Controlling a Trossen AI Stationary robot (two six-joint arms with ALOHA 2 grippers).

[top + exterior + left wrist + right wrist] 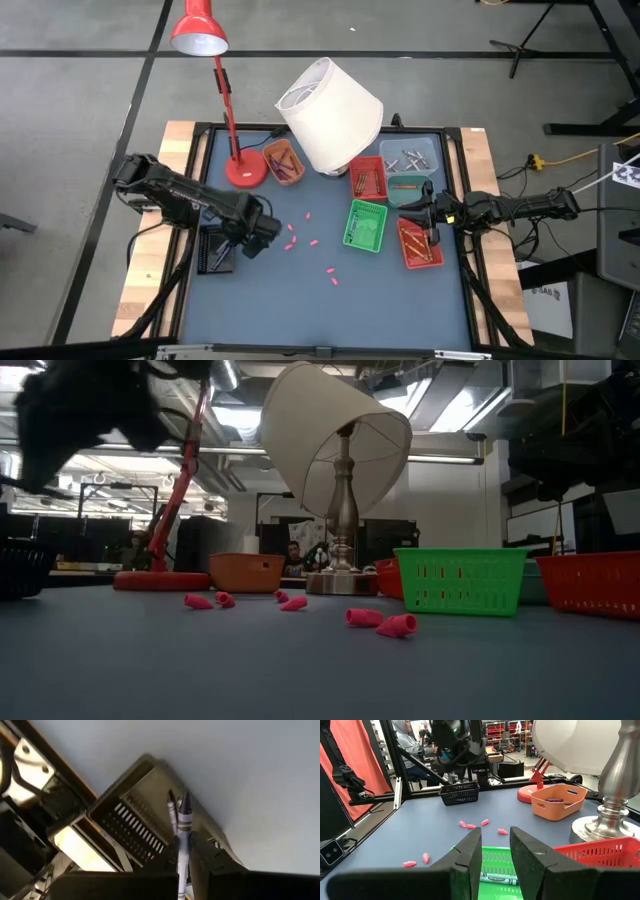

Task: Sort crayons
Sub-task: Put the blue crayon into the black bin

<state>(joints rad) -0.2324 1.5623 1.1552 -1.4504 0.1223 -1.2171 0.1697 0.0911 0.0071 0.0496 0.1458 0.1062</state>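
My left gripper (252, 243) hangs over the near left of the table, above a black mesh tray (215, 250), and is shut on one grey crayon (184, 822). Several pink crayon pieces (300, 238) lie loose on the blue table top, also seen in the low view (380, 622). My right gripper (495, 850) waits open at the right edge, facing a green tray (366, 226) in which a green crayon (497, 879) lies. An orange tray (283, 162) holds purple crayons, and two red trays (367, 178) (420, 244) hold crayons too. My left gripper pinches the grey crayon between its two fingers, by its wrapped lower part (182, 857). The fingers point steeply down, and the crayon runs along them, its dark tip (185, 800) sticking out past the fingertips. It is lifted clear above the black tray (127, 817).
A table lamp with a tilted white shade (330, 115) and a red desk lamp (243, 170) stand at the back. A clear tray (410, 157) and a teal tray (405, 188) sit at the back right. People sit beyond the table (410, 742).
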